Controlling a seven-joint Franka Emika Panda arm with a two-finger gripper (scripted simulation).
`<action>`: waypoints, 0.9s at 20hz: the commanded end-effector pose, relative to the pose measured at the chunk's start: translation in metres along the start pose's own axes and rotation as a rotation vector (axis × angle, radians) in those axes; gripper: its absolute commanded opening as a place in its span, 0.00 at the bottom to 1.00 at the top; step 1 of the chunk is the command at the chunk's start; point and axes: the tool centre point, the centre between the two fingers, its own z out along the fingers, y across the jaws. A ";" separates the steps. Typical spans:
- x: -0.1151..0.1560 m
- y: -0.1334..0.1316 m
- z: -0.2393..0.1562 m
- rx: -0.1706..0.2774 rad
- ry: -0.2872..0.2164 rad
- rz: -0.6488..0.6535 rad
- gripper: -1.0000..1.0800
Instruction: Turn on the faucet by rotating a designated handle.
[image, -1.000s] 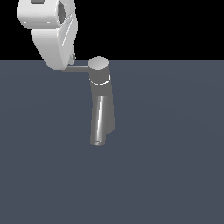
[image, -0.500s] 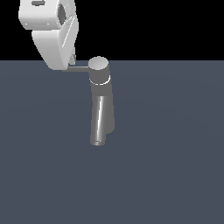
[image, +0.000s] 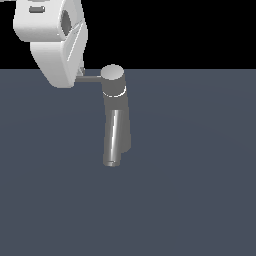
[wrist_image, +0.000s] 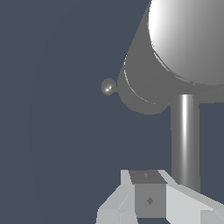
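At the far edge of the worktop (image: 190, 200), toward the exterior view's left, the faucet (image: 116, 117) stands upright with its round cap on top and its shiny spout slanting down toward the camera. The handle (image: 90, 78) juts sideways from the cap toward the exterior view's left, and its outer end vanishes behind the white end effector (image: 75, 75). In the wrist view the rod runs from the cap straight down to the end effector's fingers (wrist_image: 148, 199), one grey pad lying just beside it; whether the fingers are apart, together or clamped on the rod I cannot tell, since the second finger is not clearly shown. As a judgement, the approach looks complete and contact with the handle is made or nearly made, but nothing shows the handle turned, so the rotation itself seems to remain. Nothing else stands on the worktop. The only likely obstruction is the faucet's own body and cap, close beside the end effector, should the sweep carry the arm toward them.
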 end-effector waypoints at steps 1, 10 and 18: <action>-0.001 0.009 0.000 -0.002 0.001 -0.001 0.00; -0.003 0.041 0.000 -0.002 0.001 -0.001 0.00; -0.006 0.050 -0.001 0.003 -0.009 -0.011 0.00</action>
